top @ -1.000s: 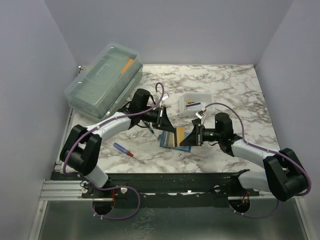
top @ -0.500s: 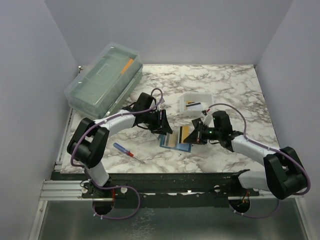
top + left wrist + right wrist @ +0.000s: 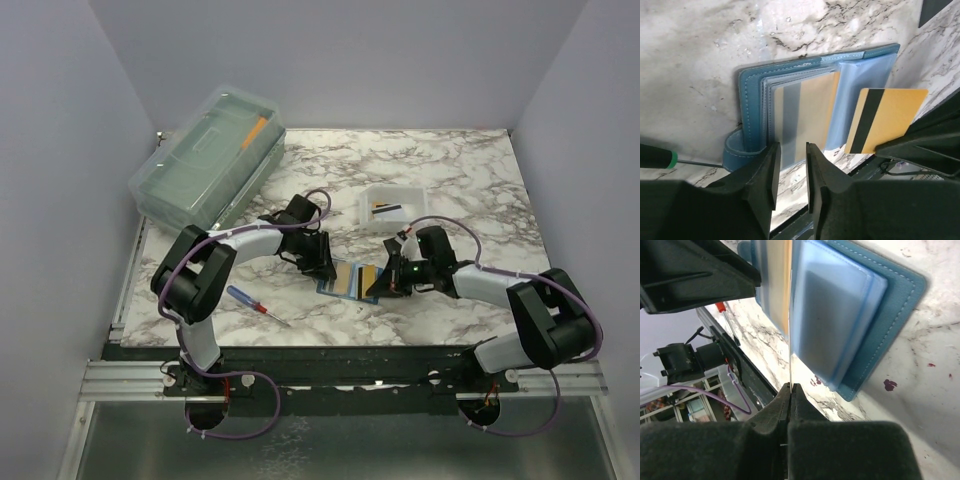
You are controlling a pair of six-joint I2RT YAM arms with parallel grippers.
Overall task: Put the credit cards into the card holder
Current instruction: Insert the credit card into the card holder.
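One gold card point(image 3: 812, 115) in teal card holder point(image 3: 752, 95), second card point(image 3: 890, 117) pinched in right gripper point(image 3: 790, 388) — left gripper point(image 3: 790, 162) parted.

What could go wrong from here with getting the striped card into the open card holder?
1. The right end effector pinches the striped card by one thin edge only; pushed against a slot, it may pivot or slip.
2. The left end effector has its jaws apart over the card holder, seemingly not clamping it, so the holder could slide on the table.
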